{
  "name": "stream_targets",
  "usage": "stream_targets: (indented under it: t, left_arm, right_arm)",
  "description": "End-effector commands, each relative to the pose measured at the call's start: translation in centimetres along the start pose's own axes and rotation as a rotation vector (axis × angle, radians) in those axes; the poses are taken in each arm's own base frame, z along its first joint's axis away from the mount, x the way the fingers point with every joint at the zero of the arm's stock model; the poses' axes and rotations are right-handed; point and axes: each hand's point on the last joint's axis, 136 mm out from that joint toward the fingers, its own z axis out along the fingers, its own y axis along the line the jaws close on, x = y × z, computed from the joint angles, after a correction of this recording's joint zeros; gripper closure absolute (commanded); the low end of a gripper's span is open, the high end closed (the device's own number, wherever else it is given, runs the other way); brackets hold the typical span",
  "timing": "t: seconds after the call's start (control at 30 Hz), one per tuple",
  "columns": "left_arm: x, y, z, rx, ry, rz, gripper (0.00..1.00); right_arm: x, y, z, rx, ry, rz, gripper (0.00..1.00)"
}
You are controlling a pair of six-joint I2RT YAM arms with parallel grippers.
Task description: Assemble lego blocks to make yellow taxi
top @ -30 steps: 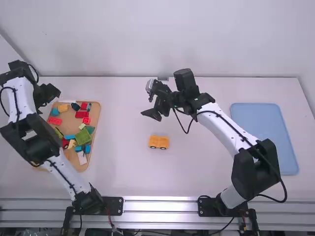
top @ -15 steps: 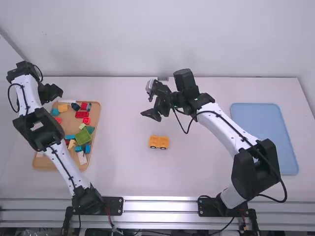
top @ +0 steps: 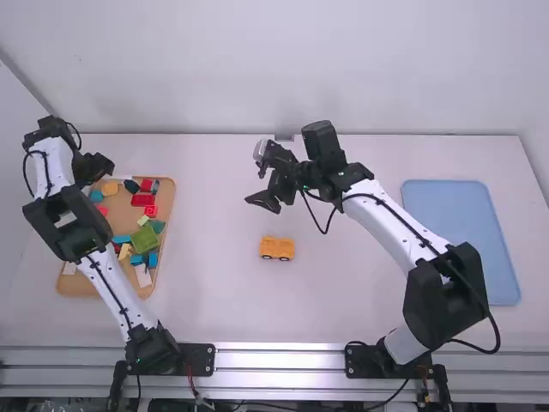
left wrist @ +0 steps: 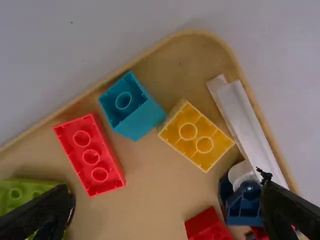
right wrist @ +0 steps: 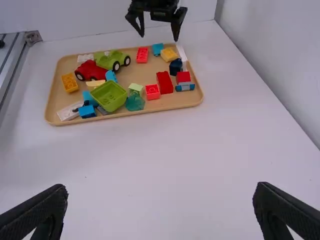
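Observation:
My left gripper [top: 94, 168] hangs over the far end of the brick tray, and its fingers stand apart in the left wrist view, where the gripper [left wrist: 167, 192] has nothing between them. A yellow brick [left wrist: 196, 136] lies in the tray beside a teal brick [left wrist: 131, 106]; the high view has the yellow brick [top: 110, 188] close by that gripper. Another yellow brick [right wrist: 69, 82] lies at the tray's other end. A yellow wheeled piece [top: 277, 248] stands on the mid-table. Beyond it is my right gripper [top: 262, 178], the same empty gripper [right wrist: 160, 202] open in its wrist view.
The wooden tray [top: 170, 210] at the left holds red [left wrist: 90, 155], green and blue bricks, a white strip [left wrist: 250, 127] and toy vehicles. A light blue tray [top: 463, 240] lies on the right. A wall [top: 274, 69] rises behind the table.
My left gripper has shifted slightly to the right over the tray's far end, and its arm has straightened, uncovering the tray's near left corner. The right arm and the yellow wheeled piece have stayed put.

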Motion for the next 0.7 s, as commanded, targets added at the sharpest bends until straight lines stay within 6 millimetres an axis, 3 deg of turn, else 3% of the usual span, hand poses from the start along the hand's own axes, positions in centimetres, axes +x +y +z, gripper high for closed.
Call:
stream_targets:
  t: [0.0, 0.2, 0.4, 0.53, 0.6, 0.67]
  left_arm:
    - [0.4, 0.0, 1.1, -0.005, 0.010, -0.040, 0.00]
    - [-0.2, -0.5, 2.5, 0.021, -0.024, -0.144, 0.01]
    - [0.6, -0.3, 2.8, 0.018, 0.003, -0.258, 0.01]
    - [1.3, -0.3, 3.3, 0.004, 0.021, -0.433, 0.00]
    - [1.6, -0.4, 3.5, -0.009, 0.024, -0.556, 0.08]
    - [2.1, -0.1, 3.5, -0.020, 0.046, -0.640, 0.09]
  right_arm:
    - [-1.4, -0.1, -0.2, 0.001, -0.023, -0.021, 0.01]
    - [-1.5, 0.0, -0.2, -0.005, -0.026, -0.020, 0.01]
    - [-1.5, 0.1, -0.2, -0.008, -0.028, -0.021, 0.02]
    - [-1.7, 0.6, 0.1, -0.019, -0.027, -0.026, 0.01]
    - [-1.7, 0.5, 0.1, -0.016, -0.026, -0.026, 0.02]
    - [-1.6, 0.5, 0.1, -0.016, -0.026, -0.026, 0.01]
